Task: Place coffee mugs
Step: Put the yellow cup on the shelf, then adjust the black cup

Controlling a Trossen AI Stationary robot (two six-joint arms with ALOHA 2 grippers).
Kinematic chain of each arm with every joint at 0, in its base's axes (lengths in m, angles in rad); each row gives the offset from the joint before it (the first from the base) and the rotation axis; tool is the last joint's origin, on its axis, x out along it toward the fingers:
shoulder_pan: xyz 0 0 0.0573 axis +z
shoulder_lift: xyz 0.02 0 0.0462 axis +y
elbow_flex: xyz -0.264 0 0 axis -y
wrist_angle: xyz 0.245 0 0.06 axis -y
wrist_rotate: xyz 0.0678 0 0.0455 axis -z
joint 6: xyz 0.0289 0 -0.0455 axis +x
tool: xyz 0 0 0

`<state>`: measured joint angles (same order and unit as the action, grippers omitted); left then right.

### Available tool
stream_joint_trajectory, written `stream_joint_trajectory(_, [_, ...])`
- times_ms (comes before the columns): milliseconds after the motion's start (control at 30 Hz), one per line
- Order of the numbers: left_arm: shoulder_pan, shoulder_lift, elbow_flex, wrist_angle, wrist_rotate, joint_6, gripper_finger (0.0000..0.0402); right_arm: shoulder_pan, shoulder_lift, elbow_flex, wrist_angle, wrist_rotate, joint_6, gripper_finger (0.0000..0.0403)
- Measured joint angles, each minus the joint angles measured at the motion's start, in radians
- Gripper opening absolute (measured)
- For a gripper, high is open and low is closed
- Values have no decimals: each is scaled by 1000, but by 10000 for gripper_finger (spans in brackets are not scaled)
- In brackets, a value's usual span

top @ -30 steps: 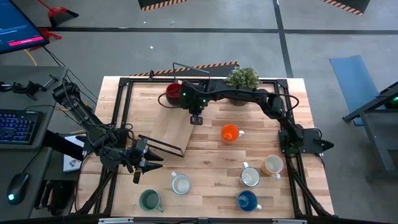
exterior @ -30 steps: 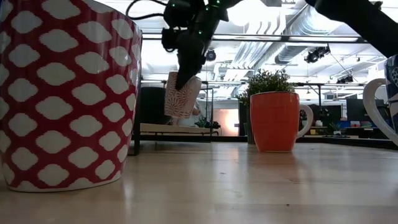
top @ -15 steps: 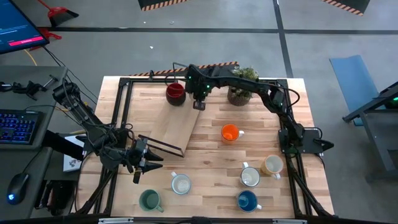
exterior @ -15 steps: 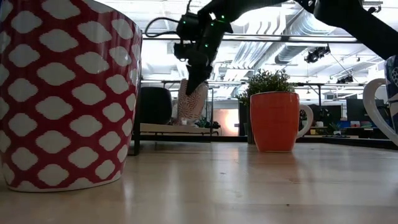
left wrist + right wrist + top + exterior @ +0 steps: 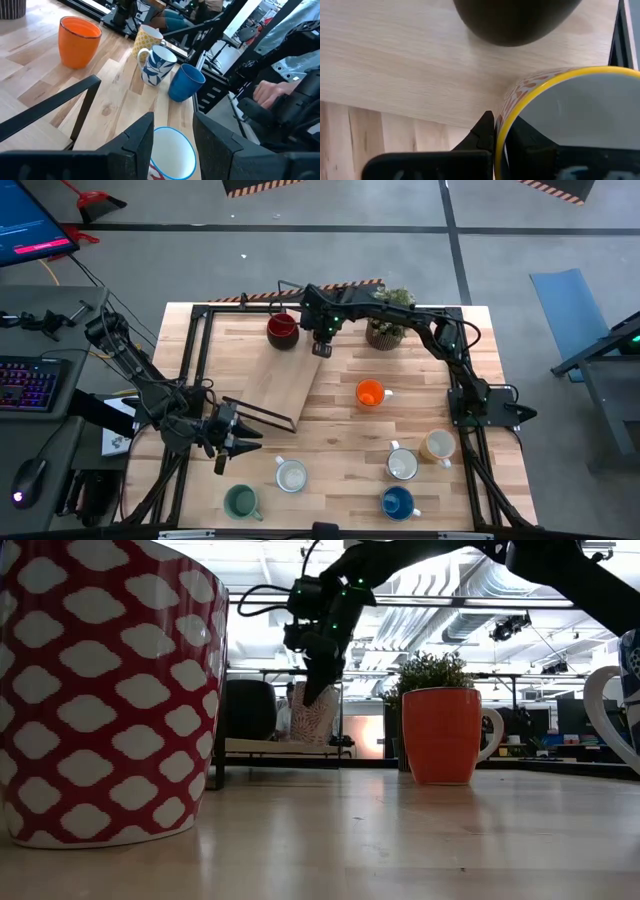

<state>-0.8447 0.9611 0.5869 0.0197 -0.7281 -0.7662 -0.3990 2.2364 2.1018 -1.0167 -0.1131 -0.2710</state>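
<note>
Grey concrete floor with dark tape lines surrounded the wooden desk (image 5: 330, 430) in the high view. No brand, label or legible writing could be read anywhere; a monitor at the upper left showed only blurred marks.

Right tool (image 5: 321, 348) stood at upper centre, fingers pressed on the rim of a patterned mug with a yellow lip (image 5: 560, 115), one finger inside and one outside. From above, that mug was hidden beneath the arm. Just left of it sat the dark red mug (image 5: 282, 331); the potted plant (image 5: 385, 320) was to its right.

Left tool (image 5: 238, 435) waited at lower left, fingers spread and empty.

Orange mug (image 5: 370, 393) stood mid-desk. Lower right held the white mug (image 5: 402, 465), tan mug (image 5: 438, 445) and blue mug (image 5: 397, 502); lower centre held the cream mug (image 5: 291, 476) and teal-green mug (image 5: 241, 502).

In the low view, a red-and-white patterned mug (image 5: 105, 690) was cut off at the left edge.
</note>
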Motion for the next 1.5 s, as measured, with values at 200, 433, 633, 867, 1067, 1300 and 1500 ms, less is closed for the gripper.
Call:
stream_joint_trajectory(200, [0,0,0,0,-2,-1,126,-1,0,-2,15,1,0,15])
stream_joint_trajectory(433, [0,0,0,0,-2,-10,126,0,1,-2,16,32,1,44])
stream_joint_trajectory(633, [0,0,0,0,-2,-10,126,-1,1,-2,31,53,0,57])
stream_joint_trajectory(867, [0,0,0,0,-1,-10,126,-1,1,18,35,61,1,84])
stream_joint_trajectory(1067, [0,0,0,0,-1,-9,126,-1,1,104,-19,84,8,98])
stream_joint_trajectory(1300, [0,0,0,0,-1,-8,126,11,1,206,-99,3,72,99])
stream_joint_trajectory(1500, [0,0,0,0,-1,9,126,74,3,208,31,-146,79,99])
